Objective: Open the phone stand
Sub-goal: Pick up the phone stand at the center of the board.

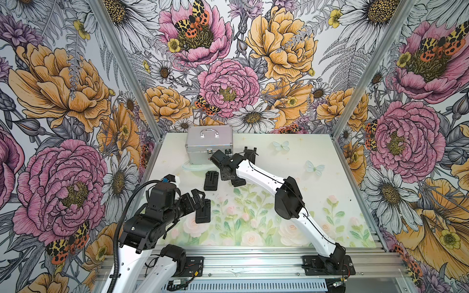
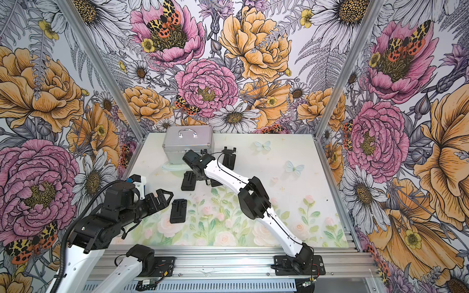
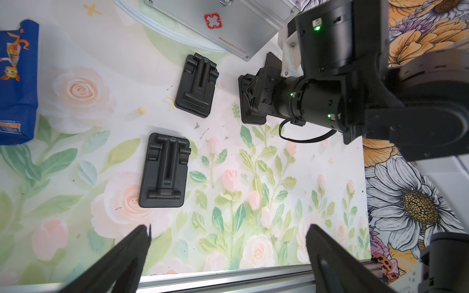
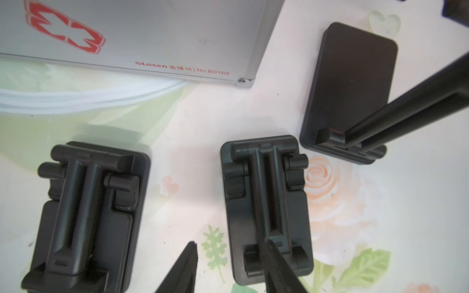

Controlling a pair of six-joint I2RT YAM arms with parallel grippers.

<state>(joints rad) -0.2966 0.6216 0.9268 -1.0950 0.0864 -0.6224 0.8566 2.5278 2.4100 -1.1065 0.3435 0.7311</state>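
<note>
Right gripper (image 4: 232,269) is parted and empty; you see one fingertip over the folded phone stand (image 4: 266,203). Left gripper (image 3: 228,256) spread wide, nothing in it.

Three folded phone stands (image 3: 165,170), one open phone stand (image 4: 350,83), one silver box (image 1: 195,142), one blue bag (image 3: 17,83), two robot arms (image 1: 266,177).

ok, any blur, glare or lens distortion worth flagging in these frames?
Right wrist view: soft overall, right gripper blurred up close, silver case print legible. Left wrist view: folded stand crisp, left gripper dark and soft. Both top views: wide-angle splay, frame post leans outward; glare on the front rail.
</note>
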